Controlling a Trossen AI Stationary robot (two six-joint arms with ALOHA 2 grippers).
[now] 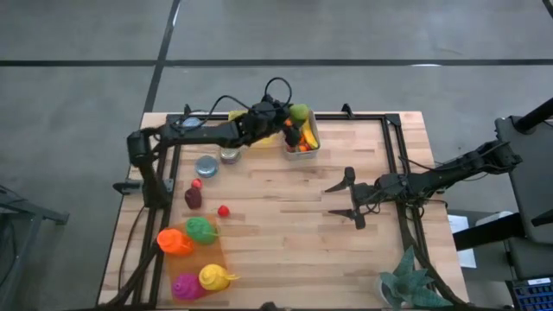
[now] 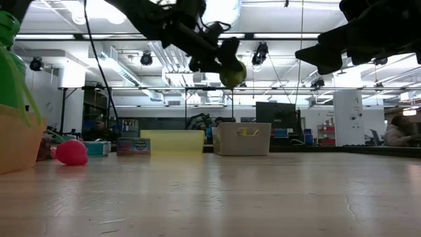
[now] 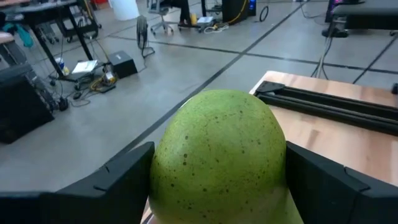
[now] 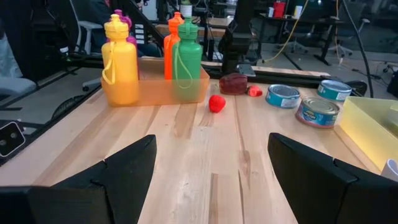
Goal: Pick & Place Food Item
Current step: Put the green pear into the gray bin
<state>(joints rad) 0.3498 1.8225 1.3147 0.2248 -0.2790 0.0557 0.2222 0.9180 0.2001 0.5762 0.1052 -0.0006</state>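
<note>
The left gripper (image 1: 296, 115) was at the far edge of the wooden table (image 1: 285, 242), and its 2 dark fingers (image 3: 118, 180) stood wide apart, closed around a round green fruit with small brown speckles (image 3: 221, 152). The fruit had a smooth, slightly matte skin. From above, it hung over the far end of a small rectangular container (image 1: 308, 138), which already held some orange and yellow pieces. The low view showed something the top view did not: the fruit (image 2: 232, 74) was clearly lifted in the air, well above the container (image 2: 243, 139).

The right gripper (image 1: 346, 200) waited over the right half of the table, with its fingers spread open and nothing between them.

The right wrist view gave the best look at the other things. There were 4 plastic bottles, yellow (image 4: 120, 61), purple, orange (image 4: 173, 37) and green (image 4: 188, 50), standing upright in a shallow translucent orange tray (image 4: 155, 90). Near the tray lay a small glossy red ball (image 4: 216, 103), a dark red lump (image 4: 233, 83) and 3 round metal cans (image 4: 283, 96) with blue labels. In the top view the same tray (image 1: 216, 259) was at the near left corner, and a green leafy plant (image 1: 406, 281) stood at the near right corner, which no other camera showed.
</note>
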